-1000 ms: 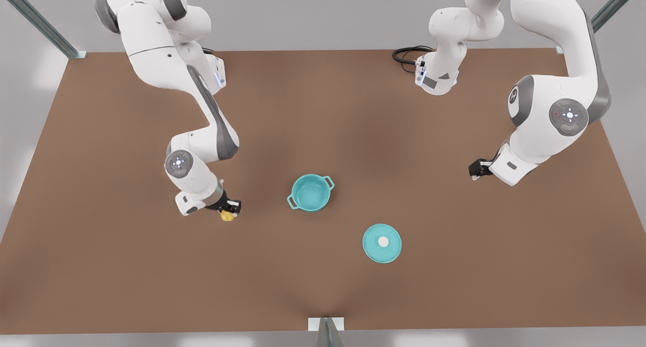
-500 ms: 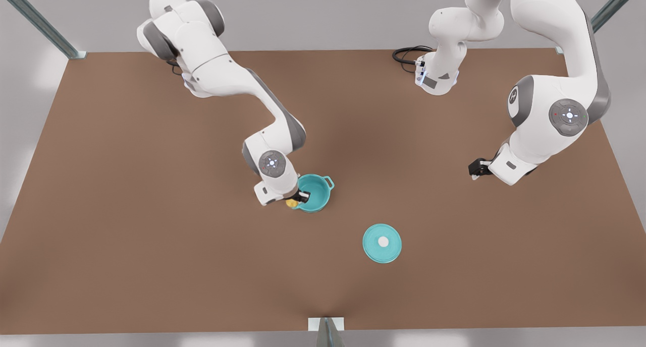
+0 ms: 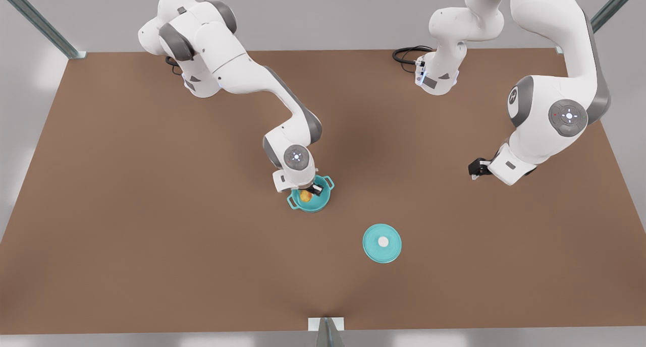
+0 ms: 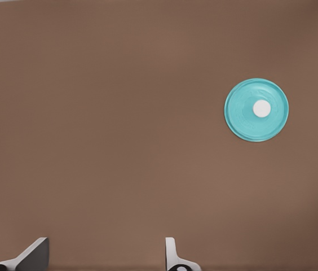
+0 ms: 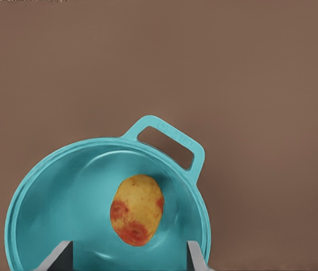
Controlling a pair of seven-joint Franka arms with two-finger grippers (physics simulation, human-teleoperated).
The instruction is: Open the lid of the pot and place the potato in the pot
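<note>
A flat brown table top [image 3: 151, 266] spans the scene. Grey metal struts [image 3: 35, 19] rise at its far corners, and a coiled black cable [image 3: 406, 54] lies near its far edge.

The potato [image 5: 137, 210] lies in the pot [image 3: 323, 200]; the pot lid [image 3: 382, 243] lies apart toward the front view's right.

A flat brown table [image 3: 126, 195] is carrying everything in the scene. The pot [image 3: 323, 201] is sitting near its middle, and the pot lid [image 3: 382, 243] is lying flat with its white knob up, apart from the pot, toward the front view's right and nearer the camera. A black cable [image 3: 406, 54] is lying coiled at the far edge.
</note>
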